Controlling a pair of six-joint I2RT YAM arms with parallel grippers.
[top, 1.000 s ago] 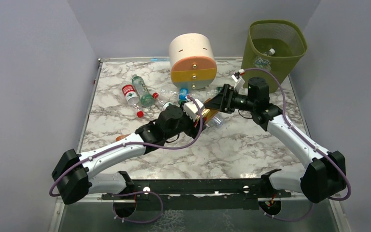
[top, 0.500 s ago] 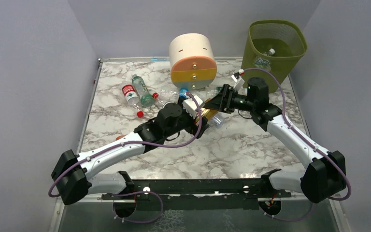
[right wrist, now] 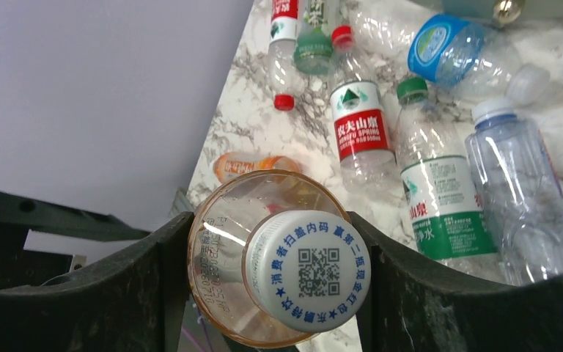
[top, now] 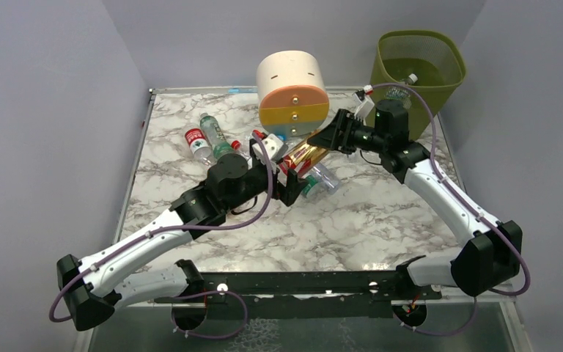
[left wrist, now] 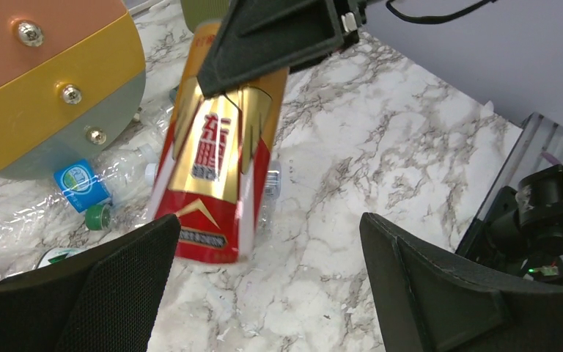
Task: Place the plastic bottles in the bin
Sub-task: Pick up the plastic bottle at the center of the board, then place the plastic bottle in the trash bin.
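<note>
R pincer (top: 331, 139) is clamped on the cap end of a gold-and-red-label bottle (top: 306, 154). In the R wrist view its fingers (right wrist: 143, 282) press in on either side of the neck, w/ the white QR-printed cap facing the cam. The bottle hangs tilted, base end lower & toward the L arm, over the worktop (top: 366, 220) just in front of the drawer unit (top: 291, 81). L pincer (top: 287, 177) is spread wide w/ nothing in it, close below the bottle's base but not touching it. A clear bottle (top: 324, 178) lies on the worktop under that base; can't tell if they touch. More bottles lie left of the drawer unit: a red-label bottle (top: 198, 143), a green-label bottle (top: 218, 139), plus, in the R wrist view, a blue-label bottle (right wrist: 440, 48) & an orange bottle (right wrist: 253, 165) near the worktop's left edge. The bin (top: 378, 81) stands by the far right corner, beyond the R arm, w/ a white-capped bottle (top: 409, 78) inside.
</note>
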